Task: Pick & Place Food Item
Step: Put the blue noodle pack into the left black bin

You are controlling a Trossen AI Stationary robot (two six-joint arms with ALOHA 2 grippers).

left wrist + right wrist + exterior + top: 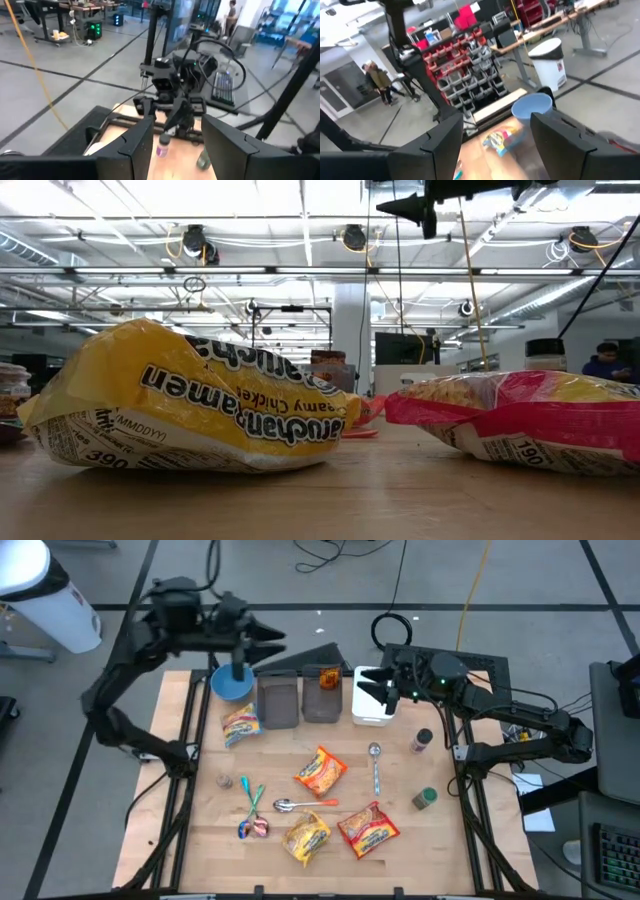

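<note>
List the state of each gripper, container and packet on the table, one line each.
left gripper: open, empty, raised above the blue bowl
right gripper: open, empty, over the white container
blue bowl: upright
two grey bins: upright, side by side
yellow ramen packet: lying flat, sealed
red ramen packet: lying flat

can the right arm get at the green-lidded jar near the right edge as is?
Probably yes. The green-lidded jar stands alone on bare wood on the right arm's side, nothing over it. The right gripper is open and empty, above the white container.
</note>
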